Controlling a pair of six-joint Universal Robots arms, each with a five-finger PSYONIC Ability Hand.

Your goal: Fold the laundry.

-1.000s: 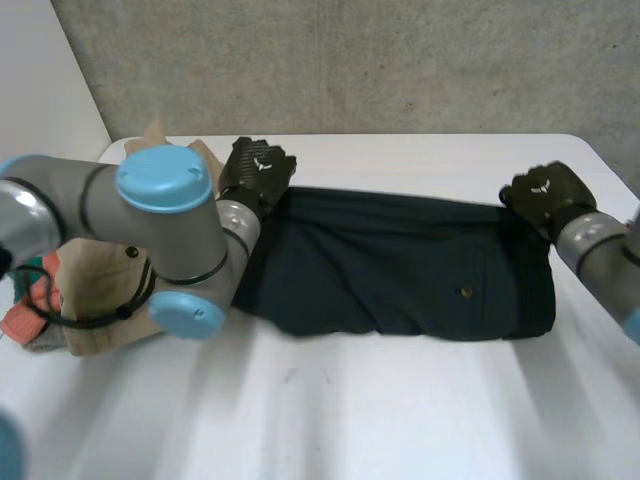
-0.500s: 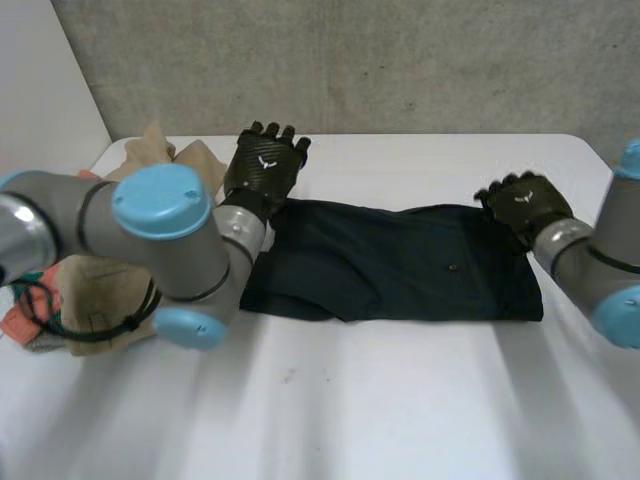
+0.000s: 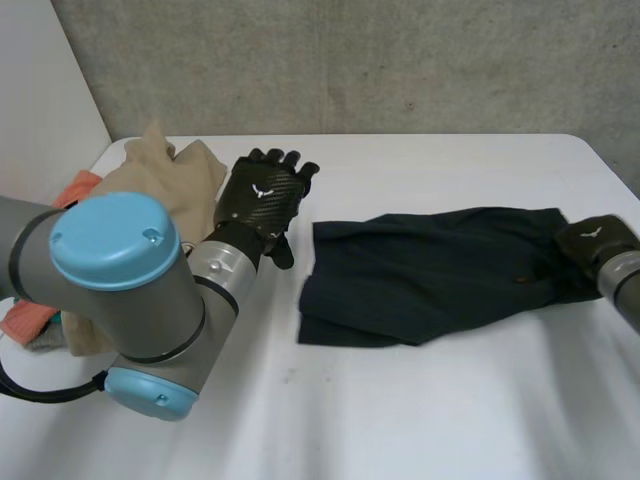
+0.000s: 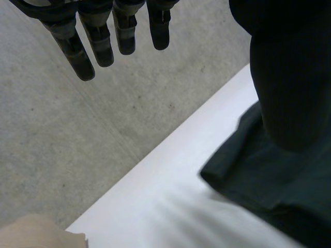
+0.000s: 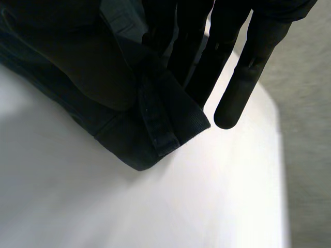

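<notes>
Right hand [image 3: 597, 243] is pinching the right end of the dark garment [image 3: 430, 275], which is lying crumpled on the table [image 3: 400, 420] toward its right edge, while the left hand [image 3: 262, 195] is hovering just beside the other end, fingers straight and apart.

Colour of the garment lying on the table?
Plain dark navy garment; head view shows it best.

Count: one dark garment [image 3: 430, 270], two robot hands, one laundry heap [image 3: 140, 165], one white surface [image 3: 400, 400].
Left robot hand [image 3: 262, 195] just beside the dark garment, right robot hand [image 3: 598, 240] at its other end; heap beyond the left, with one beige cloth [image 3: 195, 172] and one orange cloth [image 3: 75, 187].
</notes>
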